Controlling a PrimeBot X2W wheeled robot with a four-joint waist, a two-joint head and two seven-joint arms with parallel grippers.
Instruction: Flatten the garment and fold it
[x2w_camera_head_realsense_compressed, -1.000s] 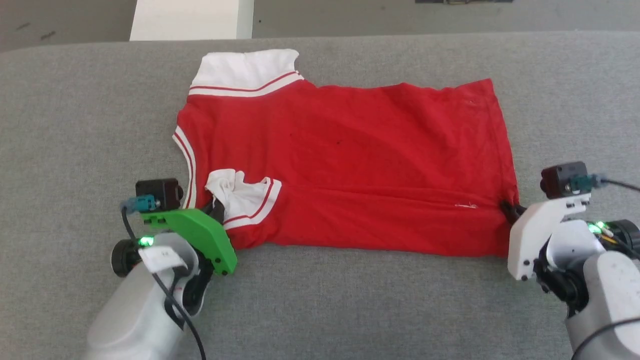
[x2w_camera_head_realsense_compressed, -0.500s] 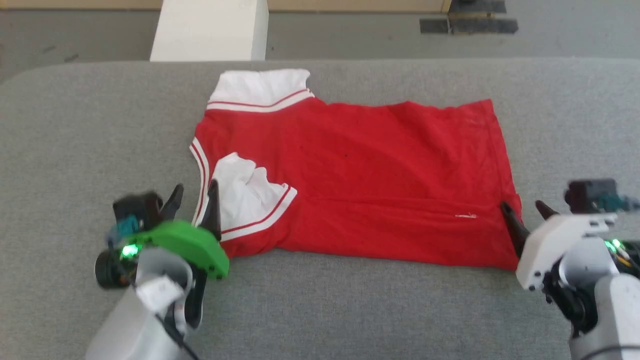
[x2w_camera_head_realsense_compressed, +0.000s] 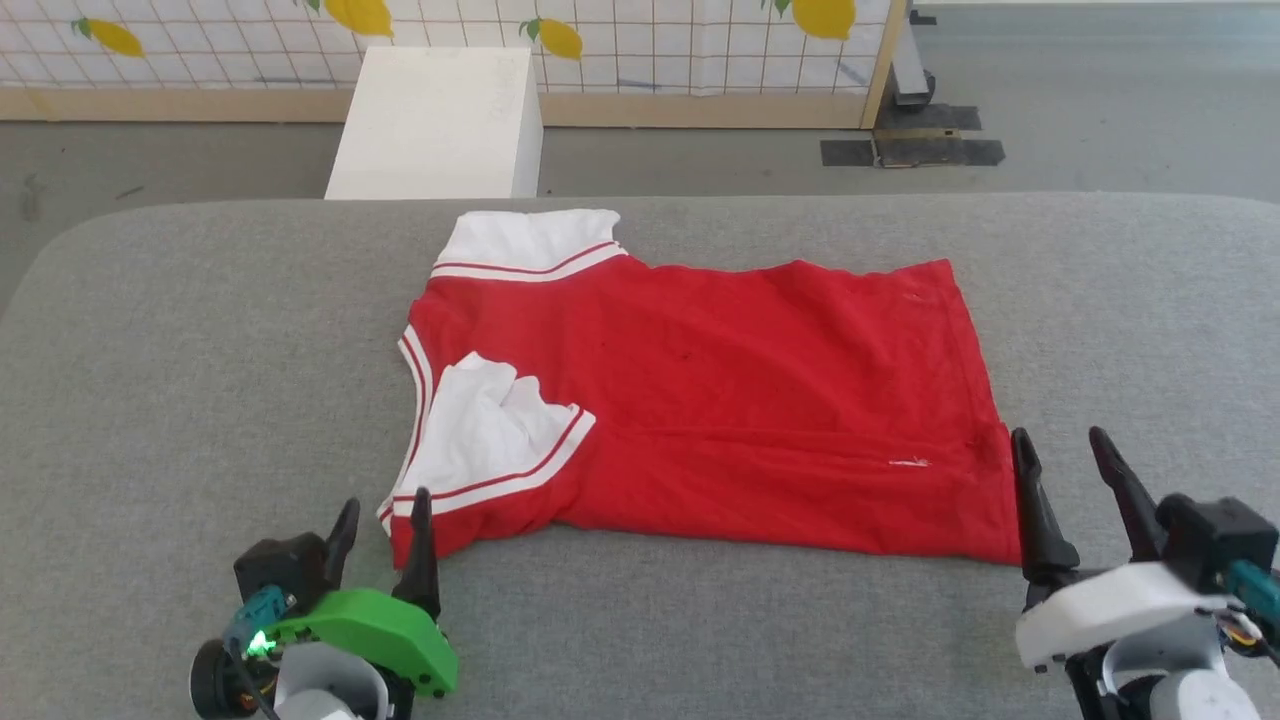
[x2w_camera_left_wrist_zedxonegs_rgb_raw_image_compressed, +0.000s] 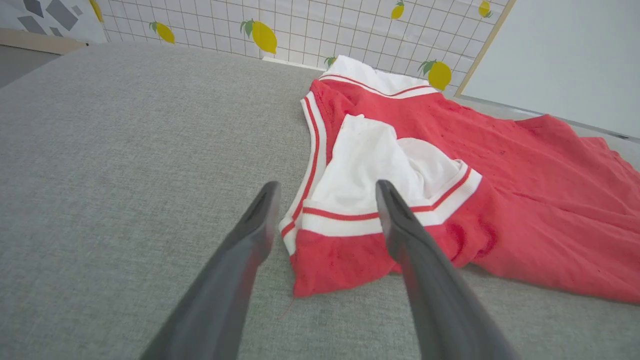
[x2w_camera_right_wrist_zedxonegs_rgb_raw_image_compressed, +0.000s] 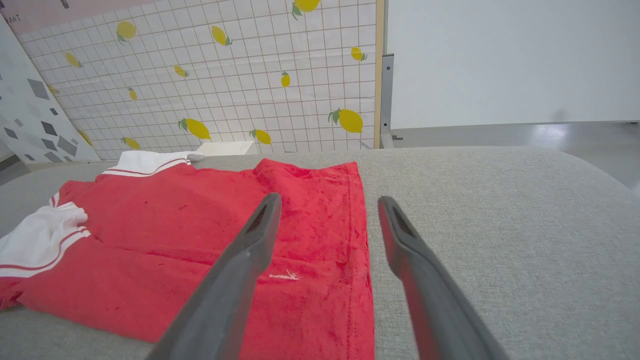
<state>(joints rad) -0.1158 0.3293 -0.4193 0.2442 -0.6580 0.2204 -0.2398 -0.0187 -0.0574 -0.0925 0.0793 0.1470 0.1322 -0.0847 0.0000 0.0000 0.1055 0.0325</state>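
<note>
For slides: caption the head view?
Red jersey lies on grey pad, left gripper and right gripper open at its near corners.

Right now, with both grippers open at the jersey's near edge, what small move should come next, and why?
Probably the left gripper should smooth the white flap: it lies crumpled over the red garment, just ahead of that open gripper.

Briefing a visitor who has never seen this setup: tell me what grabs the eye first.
The red jersey lies spread across the grey table, with a white sleeve folded in at the near left. The left gripper and right gripper stand open by its two near corners, holding nothing. A lemon-print screen stands behind.
</note>
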